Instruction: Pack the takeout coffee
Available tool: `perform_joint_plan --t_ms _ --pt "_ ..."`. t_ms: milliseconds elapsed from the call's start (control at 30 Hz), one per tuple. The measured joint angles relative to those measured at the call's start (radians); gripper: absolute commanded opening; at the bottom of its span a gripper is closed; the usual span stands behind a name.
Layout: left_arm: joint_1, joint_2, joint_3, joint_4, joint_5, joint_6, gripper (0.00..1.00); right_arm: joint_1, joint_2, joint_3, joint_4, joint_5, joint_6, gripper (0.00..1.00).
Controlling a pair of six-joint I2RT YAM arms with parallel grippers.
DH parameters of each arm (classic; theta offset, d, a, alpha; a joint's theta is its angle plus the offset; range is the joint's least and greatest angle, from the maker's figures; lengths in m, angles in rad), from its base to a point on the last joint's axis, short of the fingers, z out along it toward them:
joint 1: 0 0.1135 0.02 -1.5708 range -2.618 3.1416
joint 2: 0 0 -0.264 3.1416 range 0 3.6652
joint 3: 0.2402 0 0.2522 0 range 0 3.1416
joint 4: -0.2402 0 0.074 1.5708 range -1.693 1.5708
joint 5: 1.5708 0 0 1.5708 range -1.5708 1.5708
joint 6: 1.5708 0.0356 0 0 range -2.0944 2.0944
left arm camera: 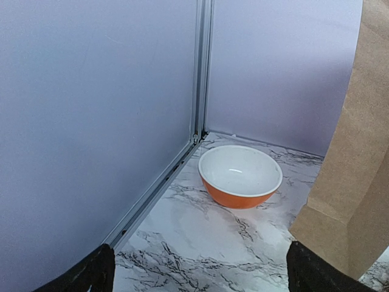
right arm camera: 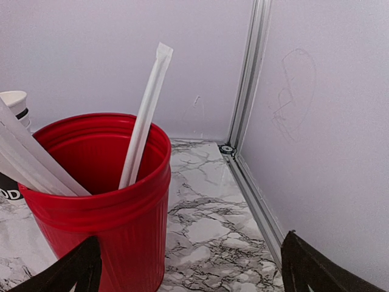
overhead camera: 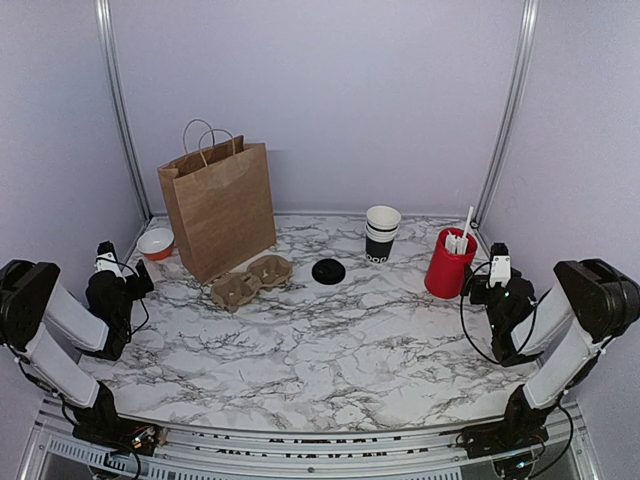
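Fingers on the left gripper and the right gripper are standing spread and empty, the black cups are sitting upright back centre-right, the black lid is lying flat just left of them, and the right arm is sitting nearer, with the red cup between.

We see the bag standing at the back left of the table, the bowl just left of it and the cup carrier before it. The lid lies right of the carrier. The stack of cups stands behind and to the right of the lid, and the cup of sticks stands farther right.
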Motion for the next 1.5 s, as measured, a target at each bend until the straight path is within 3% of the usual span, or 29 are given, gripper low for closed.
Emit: perform_joint_plan --t_ms 367,467,567,700,967,1100,1300,1500 --pt "-0.014 -0.005 0.006 -0.022 -0.02 0.008 0.99 0.003 -0.035 -0.012 -0.004 0.083 0.019 1.0" --pt "-0.103 -0.103 0.041 -0.169 -0.12 0.036 0.99 0.06 -0.141 -0.024 -0.03 0.168 -0.001 1.0" --pt "-0.174 -0.301 0.118 -0.343 -0.132 -0.005 0.99 0.164 -0.243 -0.023 -0.066 0.243 -0.027 1.0" --pt "-0.23 -0.475 0.174 -0.477 -0.114 -0.127 0.99 0.26 -0.377 0.039 -0.315 0.325 -0.01 1.0" --pt "-0.375 -0.505 0.206 -0.818 0.002 -0.308 0.99 0.479 -0.589 0.138 -0.763 0.425 0.144 1.0" --pt "-0.383 -0.547 0.208 -0.993 -0.032 -0.458 0.99 0.626 -0.608 0.154 -0.961 0.459 0.254 1.0" --pt "-0.376 -0.672 0.179 -1.073 -0.014 -0.563 0.99 0.675 -0.592 0.178 -1.138 0.458 0.396 1.0" --pt "-0.386 -0.57 0.218 -1.12 0.064 -0.536 0.99 0.675 -0.573 0.207 -1.207 0.449 0.51 1.0"
